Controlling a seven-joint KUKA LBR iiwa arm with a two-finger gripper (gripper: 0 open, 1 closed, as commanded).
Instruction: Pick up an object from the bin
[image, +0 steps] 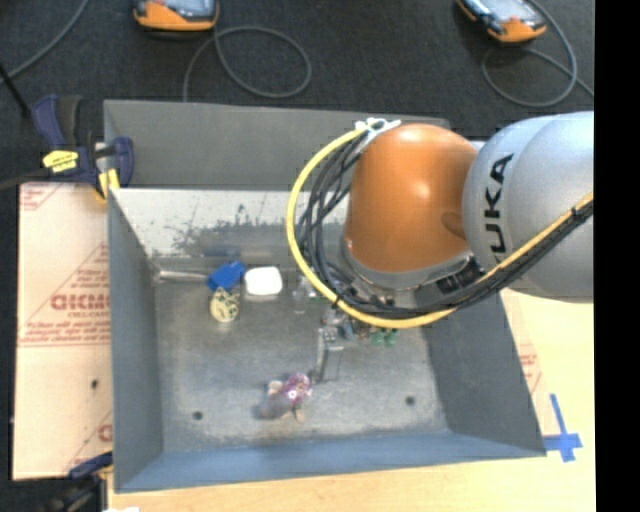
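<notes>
My gripper (322, 372) hangs below the orange wrist cover, low over the middle of the bin floor. Just to its lower left lies a small purple and pink crumpled thing (288, 392), near the bin's front; I cannot tell whether the two touch. Further off, at the back left, a white block (263, 282) lies beside a blue piece (226, 273), with a pale yellow round thing (224, 307) just in front of the blue piece.
A small green thing (381, 338) shows under the wrist at the right. The arm and its cables hide the bin's back right part. Bare floor lies between the back-left group and the purple thing.
</notes>
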